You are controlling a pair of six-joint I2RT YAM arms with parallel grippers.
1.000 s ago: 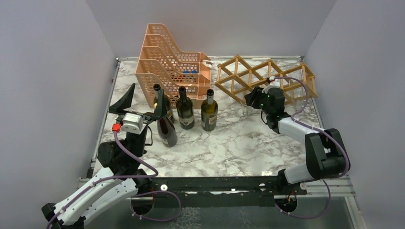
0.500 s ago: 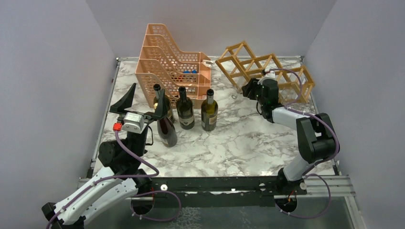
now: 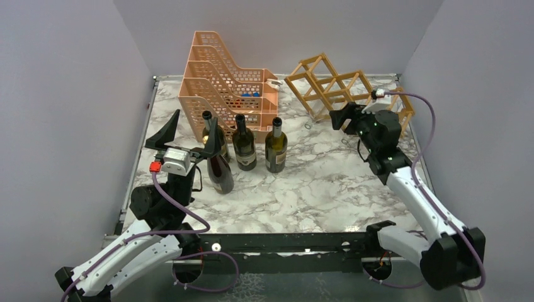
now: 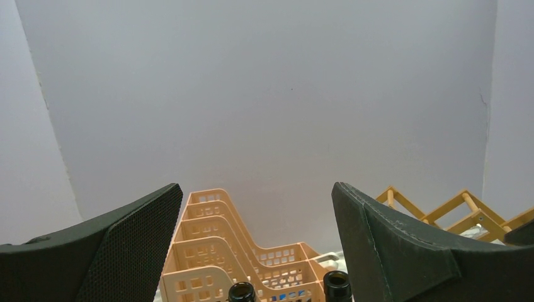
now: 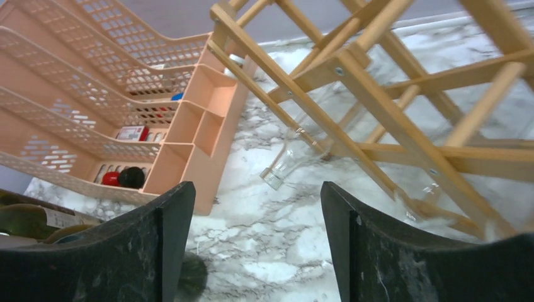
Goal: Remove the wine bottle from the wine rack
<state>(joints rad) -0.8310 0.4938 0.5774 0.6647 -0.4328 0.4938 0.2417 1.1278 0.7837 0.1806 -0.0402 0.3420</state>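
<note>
Fingers [image 5: 151, 251] of the right gripper [image 5: 256, 189] stand apart and empty, aimed at the clear wine bottle [image 5: 284, 165]. The bottle lies in a lower cell of the wine rack [image 5: 378, 107], its neck poking out and down toward the marble counter [image 5: 271, 251]. Rack and bottle sit at the counter's far right corner. The left gripper [image 4: 256, 189] is also spread wide and holds nothing. It is raised near the left edge, beside dark bottles [image 3: 244, 145] that stand in front of the orange organizer [image 3: 220, 82].
</note>
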